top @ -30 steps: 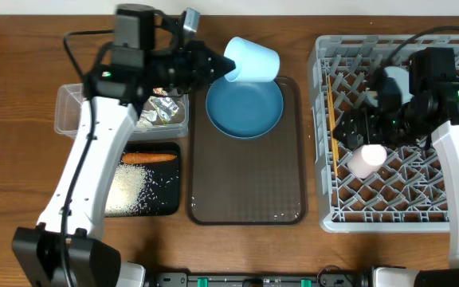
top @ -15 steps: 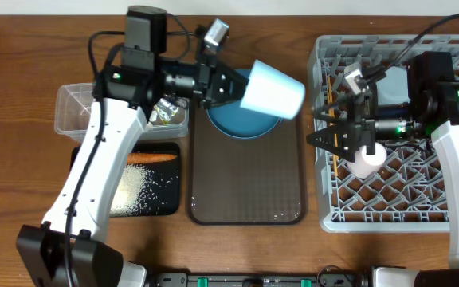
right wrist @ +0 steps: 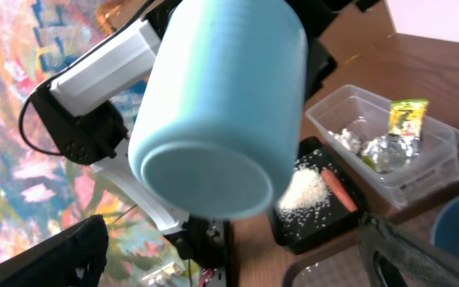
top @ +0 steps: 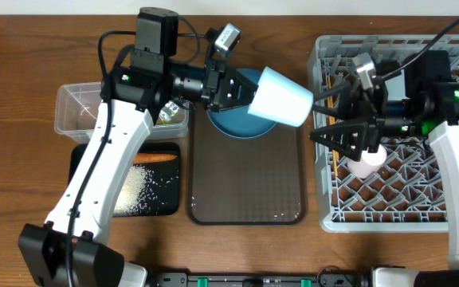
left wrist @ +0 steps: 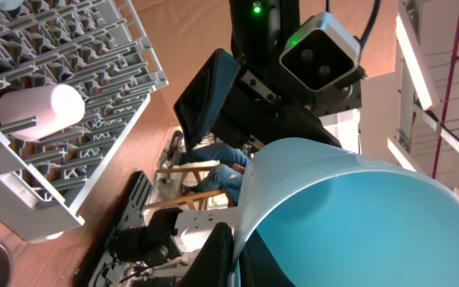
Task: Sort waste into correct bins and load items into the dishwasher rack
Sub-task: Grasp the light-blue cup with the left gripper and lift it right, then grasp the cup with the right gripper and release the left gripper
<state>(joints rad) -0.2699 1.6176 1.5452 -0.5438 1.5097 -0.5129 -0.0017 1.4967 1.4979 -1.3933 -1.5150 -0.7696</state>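
Clamping the blue cup (top: 281, 97), the left pincer (top: 244, 91) is offering it to the wide-spread right pincer (top: 319, 118) — which likely needs to close on it next, for the rack (top: 389, 214).

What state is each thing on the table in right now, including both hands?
light blue cup, held in the air, tipped sideways
left hand, shut on the cup's rim
right hand, open, holding nothing
pink cup, upside down in the dishwasher rack
blue plate, flat on the brown tray
carrot, lying in the black tray
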